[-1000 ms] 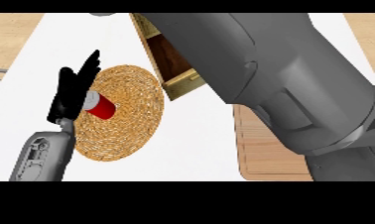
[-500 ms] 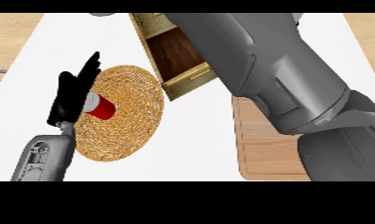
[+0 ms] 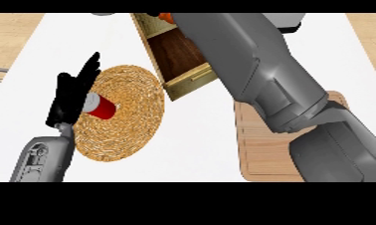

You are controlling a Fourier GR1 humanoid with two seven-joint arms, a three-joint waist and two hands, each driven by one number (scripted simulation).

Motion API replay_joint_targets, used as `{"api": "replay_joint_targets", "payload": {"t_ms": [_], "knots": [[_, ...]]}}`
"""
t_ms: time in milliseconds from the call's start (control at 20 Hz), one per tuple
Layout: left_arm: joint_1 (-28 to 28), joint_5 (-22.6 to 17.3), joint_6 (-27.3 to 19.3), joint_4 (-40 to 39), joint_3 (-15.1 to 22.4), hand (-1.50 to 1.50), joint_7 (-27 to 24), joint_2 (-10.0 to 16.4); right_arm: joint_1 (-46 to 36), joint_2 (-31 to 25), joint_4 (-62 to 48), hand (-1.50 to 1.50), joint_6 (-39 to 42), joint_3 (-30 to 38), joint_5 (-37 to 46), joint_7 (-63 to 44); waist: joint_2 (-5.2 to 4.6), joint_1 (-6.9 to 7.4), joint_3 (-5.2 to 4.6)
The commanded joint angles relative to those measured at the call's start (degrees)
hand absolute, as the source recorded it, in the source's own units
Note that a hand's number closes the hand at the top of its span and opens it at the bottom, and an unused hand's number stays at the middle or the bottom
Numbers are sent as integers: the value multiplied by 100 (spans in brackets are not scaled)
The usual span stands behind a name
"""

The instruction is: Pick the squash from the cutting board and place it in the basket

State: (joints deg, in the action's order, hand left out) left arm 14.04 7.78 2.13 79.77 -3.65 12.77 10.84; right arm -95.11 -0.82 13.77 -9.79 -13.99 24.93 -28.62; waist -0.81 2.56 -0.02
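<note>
Left robot hand (image 3: 72,97): open, fingers straight and pointing up, at the left edge of the round woven mat.
Right robot hand: hidden beyond the right forearm (image 3: 257,74); its grip cannot be told.
Squash (image 3: 166,17): only an orange sliver shows, at the view's top edge beside the forearm's far end, above the wooden box (image 3: 176,62).
Basket (image 3: 132,124): the open wooden box, on the white surface (image 3: 198,139); a red can (image 3: 101,107) lies on the round woven mat.
Cutting board (image 3: 257,154): lower right, partly covered by the forearm.
</note>
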Motion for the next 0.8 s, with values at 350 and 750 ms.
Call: {"api": "replay_joint_targets", "payload": {"t_ms": [350, 750], "knots": [[66, -61, 108, -73, -115, 0, 96, 114, 232, -208, 296, -150, -1821, 552, -116, 567, 19, -58, -2], [-189, -15, -15, 163, -135, 0, 179, 67, 746, -863, 634, -150, -2190, 954, -308, 236, 102, -253, 5]]}}
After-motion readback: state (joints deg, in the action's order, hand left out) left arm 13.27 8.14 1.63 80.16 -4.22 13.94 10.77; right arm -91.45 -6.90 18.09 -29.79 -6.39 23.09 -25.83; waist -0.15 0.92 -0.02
